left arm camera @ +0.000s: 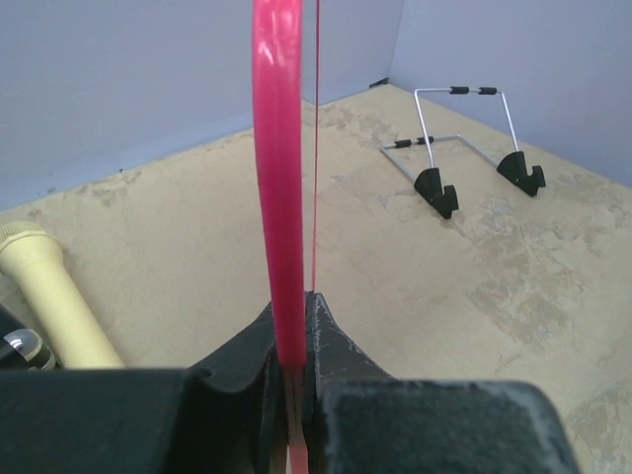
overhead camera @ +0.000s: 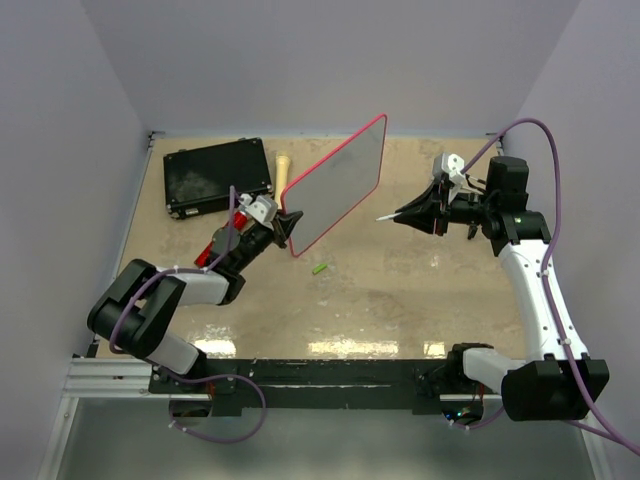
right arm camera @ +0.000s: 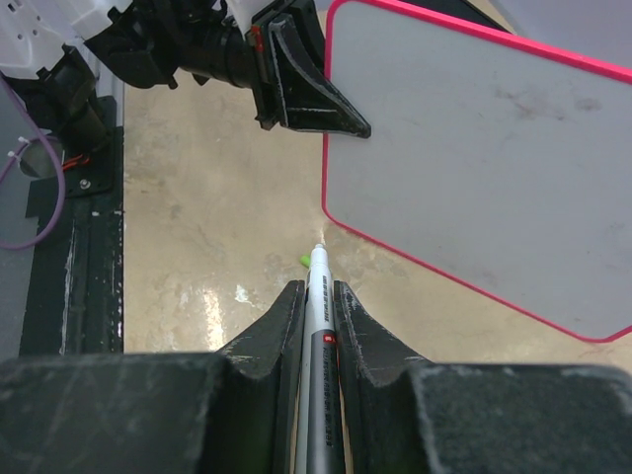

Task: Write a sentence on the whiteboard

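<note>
The whiteboard [overhead camera: 335, 185] with its red-pink rim is lifted off the table and tilted. My left gripper [overhead camera: 290, 222] is shut on its lower left rim. In the left wrist view the rim [left arm camera: 276, 178] runs edge-on up from between the pinched jaws of the left gripper [left arm camera: 293, 306]. The board's face [right arm camera: 474, 168] is blank apart from faint smudges; no sentence shows on it. My right gripper [right arm camera: 316, 291] is shut on a grey marker [right arm camera: 318, 336], whose uncapped tip points toward the board's lower edge, a short gap away. From above, the right gripper [overhead camera: 405, 215] sits right of the board.
A black case [overhead camera: 218, 176] lies at the back left, with a cream cylinder [overhead camera: 284, 168] beside it. A small green cap [overhead camera: 320, 268] lies on the table below the board. A wire stand [left arm camera: 464, 148] with black feet stands near the far wall.
</note>
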Motion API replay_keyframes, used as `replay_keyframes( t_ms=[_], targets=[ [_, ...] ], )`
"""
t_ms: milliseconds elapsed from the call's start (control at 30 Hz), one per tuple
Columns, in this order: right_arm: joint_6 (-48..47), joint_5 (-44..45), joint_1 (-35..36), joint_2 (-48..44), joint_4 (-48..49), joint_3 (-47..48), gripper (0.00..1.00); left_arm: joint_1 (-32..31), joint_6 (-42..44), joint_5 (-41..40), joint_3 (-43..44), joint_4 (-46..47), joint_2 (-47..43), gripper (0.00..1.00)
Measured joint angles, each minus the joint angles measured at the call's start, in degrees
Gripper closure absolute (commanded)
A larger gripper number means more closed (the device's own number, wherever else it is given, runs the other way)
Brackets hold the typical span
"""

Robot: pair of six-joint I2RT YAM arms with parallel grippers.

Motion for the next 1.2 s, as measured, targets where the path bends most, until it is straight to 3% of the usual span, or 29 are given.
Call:
replay_keyframes(
  t_ms=[633,967,1200],
  targets=[
    [-2.5,0.1,0.0,0.0,-2.1,0.0,1.00,5.8,-18.4,4.9,15.8,-22.6,-2.7,1.00],
    [-6.8,1.6,0.0,0.0,-8.3,3.9,1.00,8.5,-30.1,14.4,15.8,-25.2,-3.2,1.00],
    [-9.8,2.3,0.1,0.0,-11.9,5.1,1.00,9.5,-37.9,19.7,13.4,-19.9,-3.1,1.00]
  ],
)
